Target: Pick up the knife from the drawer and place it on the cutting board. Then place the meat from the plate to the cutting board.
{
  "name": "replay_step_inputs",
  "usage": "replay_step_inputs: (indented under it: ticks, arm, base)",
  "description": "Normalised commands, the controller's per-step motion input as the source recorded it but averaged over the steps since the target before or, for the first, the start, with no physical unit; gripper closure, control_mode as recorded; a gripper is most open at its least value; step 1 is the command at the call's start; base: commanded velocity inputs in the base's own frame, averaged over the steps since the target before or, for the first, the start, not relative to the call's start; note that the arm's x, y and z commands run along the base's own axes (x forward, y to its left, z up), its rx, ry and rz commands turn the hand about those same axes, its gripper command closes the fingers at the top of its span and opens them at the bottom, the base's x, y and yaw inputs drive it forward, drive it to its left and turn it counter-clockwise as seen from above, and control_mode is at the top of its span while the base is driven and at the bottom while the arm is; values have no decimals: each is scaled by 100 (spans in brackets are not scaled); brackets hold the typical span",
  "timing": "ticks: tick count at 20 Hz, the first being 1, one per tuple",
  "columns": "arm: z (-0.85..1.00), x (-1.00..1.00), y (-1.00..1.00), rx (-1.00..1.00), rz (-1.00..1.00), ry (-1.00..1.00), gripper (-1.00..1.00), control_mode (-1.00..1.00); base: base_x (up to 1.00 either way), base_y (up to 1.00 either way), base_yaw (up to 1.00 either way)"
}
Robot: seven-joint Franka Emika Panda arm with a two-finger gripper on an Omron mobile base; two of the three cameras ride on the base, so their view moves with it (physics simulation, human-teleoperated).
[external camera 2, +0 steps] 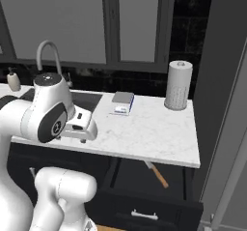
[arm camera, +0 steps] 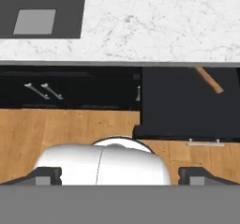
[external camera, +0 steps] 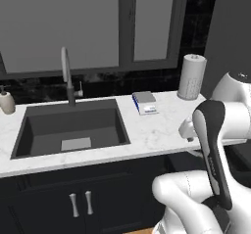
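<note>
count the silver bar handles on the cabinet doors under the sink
2: both bar handles stand upright side by side on the dark cabinet doors below the sink, one per door. More may be hidden behind the arm.

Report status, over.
Gripper open, empty. Brown-handled knife lies in open dark drawer, partly under white marble counter edge.

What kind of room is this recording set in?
A rendered home kitchen, most likely. A dark sink with a tall faucet is set into a white marble counter, a paper towel roll stands by the dark backsplash, and an open drawer below holds a knife.
</note>
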Motion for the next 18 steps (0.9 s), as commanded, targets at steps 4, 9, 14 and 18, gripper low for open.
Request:
replay_step_inputs:
  ticks: [4,9,14,18]
  arm:
    - [0,0,0,0,0,0,-100,100]
    - [0,0,0,0,0,0,-100,100]
    - [0,0,0,0,0,0,-100,100]
    - [0,0,0,0,0,0,-100,100]
  base:
    - [-8,78,-10]
    - [5,82,-21]
    - [1,31,-28]
    - [0,-25,-13]
